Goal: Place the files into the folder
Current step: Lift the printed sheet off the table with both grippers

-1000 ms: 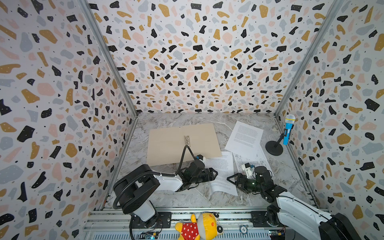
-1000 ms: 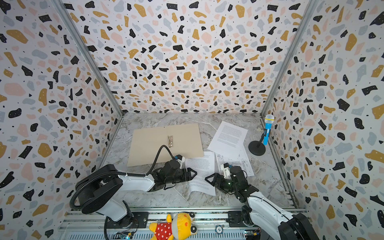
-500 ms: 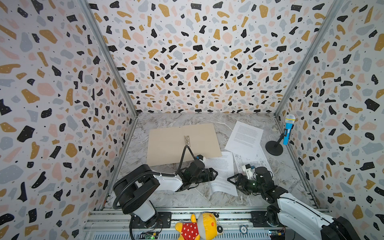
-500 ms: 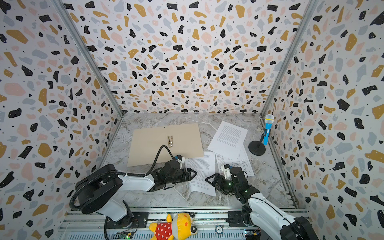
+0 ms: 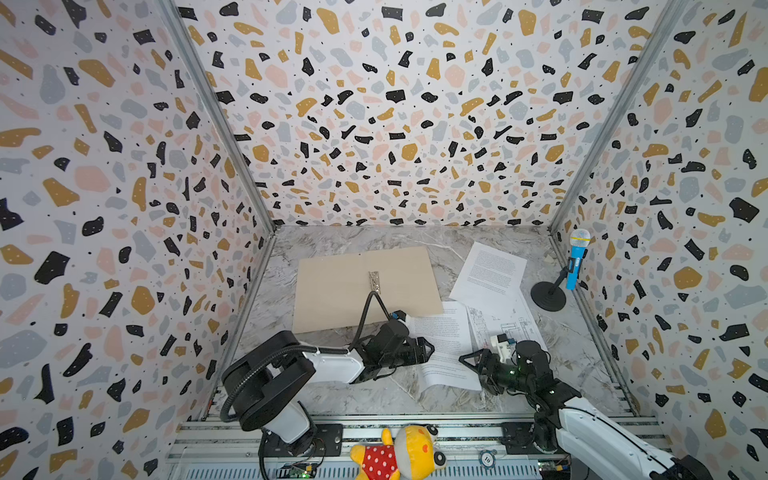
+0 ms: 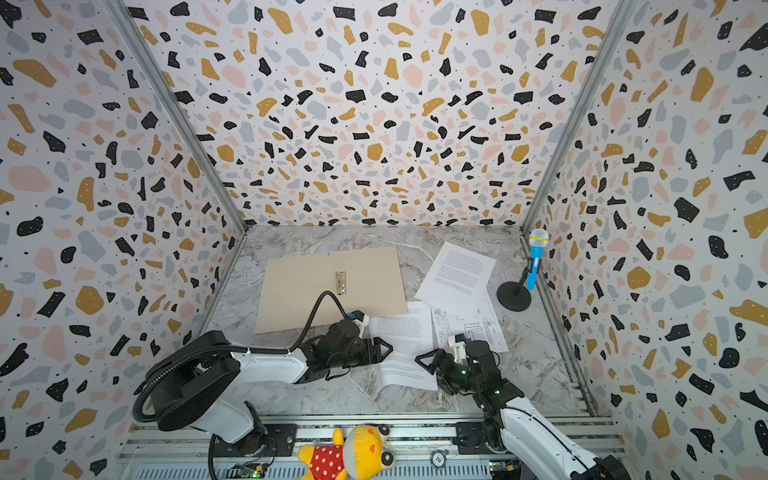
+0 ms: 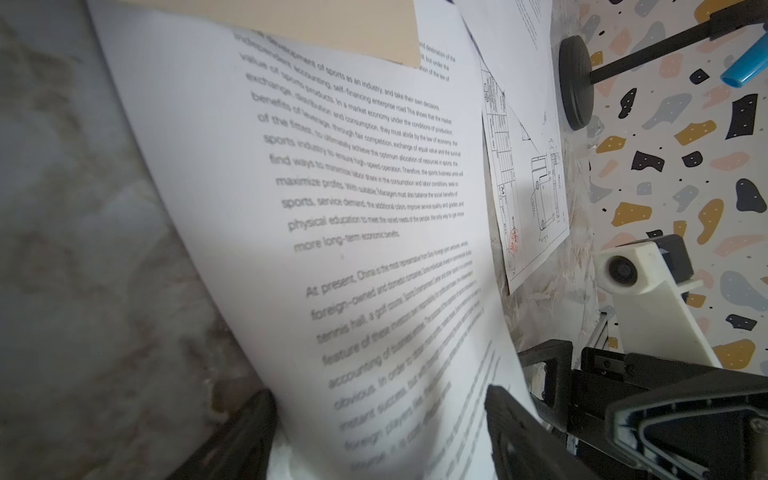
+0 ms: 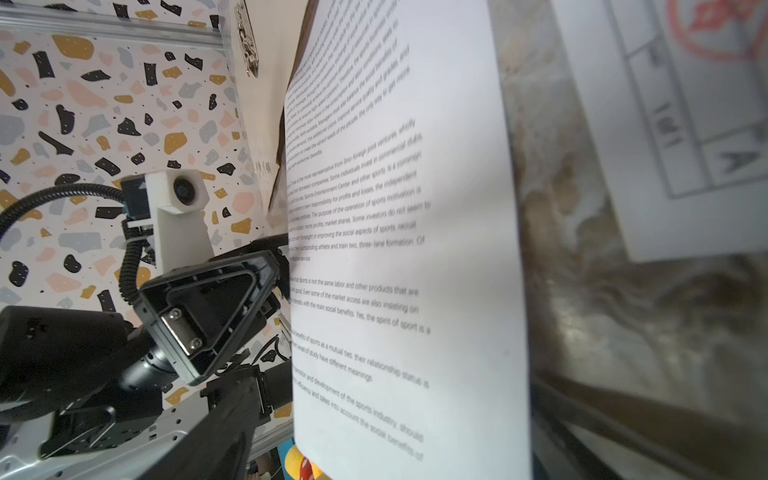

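Fingers (image 7: 513,424) of left gripper (image 5: 426,351): spread wide, one low beside the bench (image 5: 374,399), one above the paper. Left edge of near text sheet (image 5: 446,357) runs between them, not pinched.

Right gripper (image 5: 466,360): fingers likewise wide apart, set at the same sheet's right edge, facing the left gripper across it. No clamp on the paper seen.

Near text sheet: front middle of bench. Left edge lifted and curled, back corner tucked under the folder's front right corner.

Folder (image 5: 332,291): tan, open flat, left part of bench toward the back. Metal clip (image 5: 374,281) at the spine. Left arm's cable arches above it.

Far text sheet (image 5: 490,270): back right of bench, skewed, well apart from both grippers. Its front edge overlaps the drawing sheet.

Drawing sheet (image 5: 511,322): just right of near text sheet, front part hidden behind the right wrist.

All three sheets lie outside the folder.

Toy microphone (image 5: 577,257): blue, on black stand (image 5: 548,296), right edge of bench.

Plush toy (image 5: 399,453): yellow and red, on the front rail.
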Controlling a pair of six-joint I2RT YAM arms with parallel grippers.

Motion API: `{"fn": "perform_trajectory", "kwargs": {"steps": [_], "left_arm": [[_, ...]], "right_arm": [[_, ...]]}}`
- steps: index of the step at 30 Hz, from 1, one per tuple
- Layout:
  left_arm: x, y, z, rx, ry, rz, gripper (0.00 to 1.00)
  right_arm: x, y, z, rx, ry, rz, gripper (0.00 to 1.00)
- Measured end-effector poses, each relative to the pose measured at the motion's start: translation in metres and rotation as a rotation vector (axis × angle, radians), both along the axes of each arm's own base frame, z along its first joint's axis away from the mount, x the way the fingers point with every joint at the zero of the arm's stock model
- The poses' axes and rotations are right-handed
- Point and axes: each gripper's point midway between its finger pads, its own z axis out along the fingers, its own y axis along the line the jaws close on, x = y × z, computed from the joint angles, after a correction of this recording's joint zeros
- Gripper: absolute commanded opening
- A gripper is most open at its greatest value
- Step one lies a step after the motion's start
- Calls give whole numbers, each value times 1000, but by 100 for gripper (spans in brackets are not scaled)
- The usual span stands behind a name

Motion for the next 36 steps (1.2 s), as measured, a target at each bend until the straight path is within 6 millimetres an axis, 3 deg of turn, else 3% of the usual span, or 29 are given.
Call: {"fn": "perform_trajectory", "kwargs": {"steps": [15, 22, 27, 31, 36], "left_arm": [[0, 0, 0, 5, -9, -9, 82], [-2, 3, 0, 16, -3, -11, 83], [-6, 12, 0, 42, 7, -2, 84], [-5, 17, 1, 56, 11, 11, 84], [1, 29, 7, 64, 14, 47, 85]], "right_arm": [[1, -4, -6, -18, 26, -23, 71], [16, -4, 2, -75, -26, -19, 48], [28, 0, 20, -92, -93, 0, 22], [36, 4, 30, -102, -125, 15, 6], [42, 8, 38, -126, -135, 40, 0]]}}
